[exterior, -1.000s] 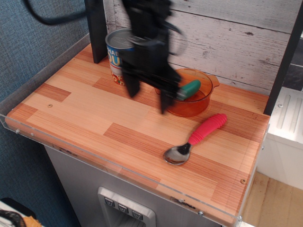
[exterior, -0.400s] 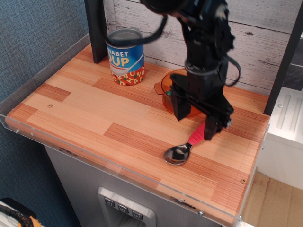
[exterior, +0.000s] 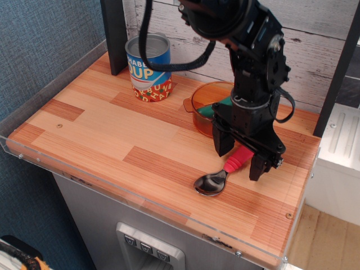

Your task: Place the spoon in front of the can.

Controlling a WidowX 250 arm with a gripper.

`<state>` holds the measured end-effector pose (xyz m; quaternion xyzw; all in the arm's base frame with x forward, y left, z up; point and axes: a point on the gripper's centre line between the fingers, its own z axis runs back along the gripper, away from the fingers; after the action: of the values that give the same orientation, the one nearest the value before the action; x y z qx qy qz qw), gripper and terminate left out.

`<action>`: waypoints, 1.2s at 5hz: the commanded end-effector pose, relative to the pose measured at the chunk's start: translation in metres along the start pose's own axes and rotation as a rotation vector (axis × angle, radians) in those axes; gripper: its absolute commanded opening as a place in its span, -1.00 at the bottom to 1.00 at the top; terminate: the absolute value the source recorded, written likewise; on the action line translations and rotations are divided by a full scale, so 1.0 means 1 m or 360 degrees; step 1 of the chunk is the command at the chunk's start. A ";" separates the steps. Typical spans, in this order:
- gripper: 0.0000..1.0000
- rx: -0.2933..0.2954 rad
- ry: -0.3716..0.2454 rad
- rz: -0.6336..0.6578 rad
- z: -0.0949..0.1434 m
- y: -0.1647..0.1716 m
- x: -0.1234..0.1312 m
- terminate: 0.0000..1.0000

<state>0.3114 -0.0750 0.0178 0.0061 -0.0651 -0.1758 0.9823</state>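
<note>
The spoon lies on the wooden table near the front right; its silver bowl (exterior: 210, 184) points to the front and its pink-red handle (exterior: 236, 159) runs back to the right, partly hidden by the gripper. My gripper (exterior: 239, 157) is open and low over the handle, one finger on each side of it, not closed on it. The can (exterior: 148, 67), blue label with a red band at the base, stands upright at the back left, well apart from the spoon.
An orange transparent pot (exterior: 209, 104) with a green toy (exterior: 211, 110) in it stands just behind the gripper. A dark post (exterior: 115, 34) rises just left of the can. A clear plastic lip (exterior: 140, 198) runs along the table's front edge.
The gripper has swung from above the can and pot to the right and down. It now straddles the spoon's handle. The spoon and can have not moved.
</note>
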 end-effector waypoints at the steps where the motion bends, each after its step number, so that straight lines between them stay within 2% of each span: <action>1: 1.00 -0.0023 -0.0078 0.0000 -0.004 0.003 0.001 -1.00; 2: 1.00 -0.0024 -0.0072 -0.0006 -0.008 0.003 0.000 -1.00; 3: -1.00 0.0006 -0.0045 -0.0034 -0.006 0.000 -0.002 -1.00; 5: -1.00 0.0018 -0.0082 -0.0080 0.015 -0.008 -0.012 -1.00; 6: -1.00 0.0061 -0.0101 0.0009 0.041 -0.004 -0.021 -1.00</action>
<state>0.2858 -0.0670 0.0398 0.0187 -0.0747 -0.1641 0.9834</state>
